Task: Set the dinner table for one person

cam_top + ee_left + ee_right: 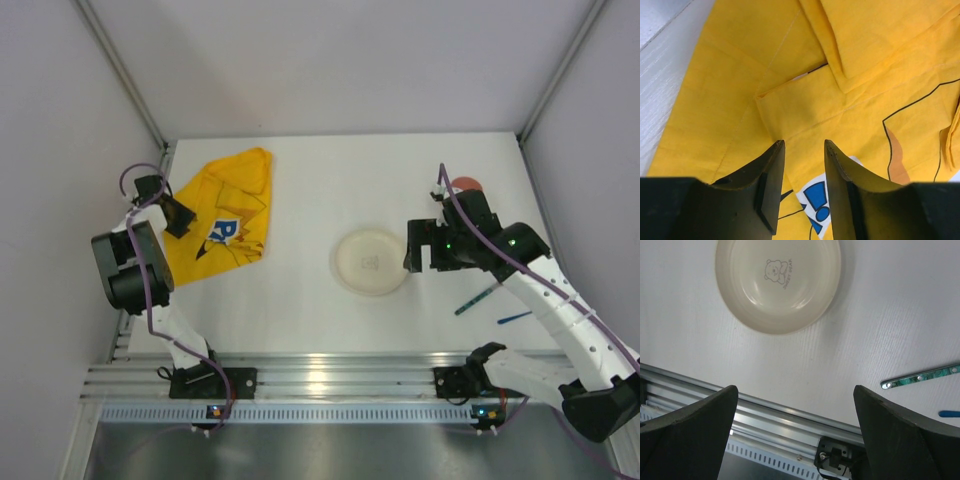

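Toward the upper left of the overhead view, the yellow cloth (225, 220) lies rumpled and doubled over itself on the dinner table (300, 310), the white top that fills the middle of the frame. I judge the main risk to be here. A pinch on these stacked folds could catch only one layer, so the cloth would come up bunched or drag sideways instead of spreading flat. It also lies close to the table's left edge, and a pull that way might slide part of it off.

At mid-frame the cream plate (370, 262) sits flat and shallow. A finger coming down on its rim could tip it or skid it toward the rail along the bottom. The green-handled utensil (477, 299) and the blue one (515, 317) lie at lower right beside the right arm, where a low sweep might knock them.

The left gripper (804, 145) hovers over the cloth's left part with its fingers partly apart. Through the narrow gap between them the fabric shows lying below, and nothing looks pinched. The right gripper (795, 395) is spread as wide as it goes and holds nothing, poised above the table just right of the plate
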`<state>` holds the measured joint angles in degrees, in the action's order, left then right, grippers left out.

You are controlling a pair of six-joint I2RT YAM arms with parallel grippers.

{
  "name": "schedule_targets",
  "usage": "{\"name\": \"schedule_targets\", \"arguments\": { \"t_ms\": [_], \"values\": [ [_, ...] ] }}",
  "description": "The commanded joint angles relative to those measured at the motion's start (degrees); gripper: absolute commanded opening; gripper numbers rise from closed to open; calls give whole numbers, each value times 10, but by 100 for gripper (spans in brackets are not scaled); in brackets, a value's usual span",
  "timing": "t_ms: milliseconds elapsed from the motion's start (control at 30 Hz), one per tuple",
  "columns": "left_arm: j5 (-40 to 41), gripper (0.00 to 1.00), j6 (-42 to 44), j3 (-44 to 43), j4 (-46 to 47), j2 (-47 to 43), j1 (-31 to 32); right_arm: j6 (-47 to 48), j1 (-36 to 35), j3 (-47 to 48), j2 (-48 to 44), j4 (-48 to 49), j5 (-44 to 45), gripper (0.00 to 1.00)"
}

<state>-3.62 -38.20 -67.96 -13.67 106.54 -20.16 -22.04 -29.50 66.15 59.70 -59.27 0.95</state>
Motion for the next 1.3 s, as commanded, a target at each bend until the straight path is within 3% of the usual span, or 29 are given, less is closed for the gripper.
{"name": "schedule_targets", "arguments": {
  "t_ms": [0, 467, 500, 633, 733, 1033, 1133, 1267],
  "values": [
    [4, 43, 18, 13, -7, -32, -1, 9, 5, 9, -11, 18, -2, 100],
    [-10, 39, -11, 21, 28, 4, -1, 7, 6, 13, -7, 15, 4, 100],
    [-10, 37, -7, 19, 28, 6, -1, 7, 7, 13, -7, 14, 4, 100],
    [-15, 12, -4, 13, 32, 25, -1, 7, 8, 14, -4, 13, 5, 100],
    [-23, 0, -8, 12, 44, 37, -1, 9, 8, 15, 1, 13, 6, 100],
    [-29, 0, 12, -36, 44, 39, 7, 17, 8, 19, 12, 12, -2, 100],
    [-15, 0, 52, -100, 6, 30, 37, 20, 8, 18, 14, 13, -7, 100],
    [31, 0, 146, -217, -55, 18, 148, 24, 8, 21, 15, 14, -6, 100]
  ]
}}
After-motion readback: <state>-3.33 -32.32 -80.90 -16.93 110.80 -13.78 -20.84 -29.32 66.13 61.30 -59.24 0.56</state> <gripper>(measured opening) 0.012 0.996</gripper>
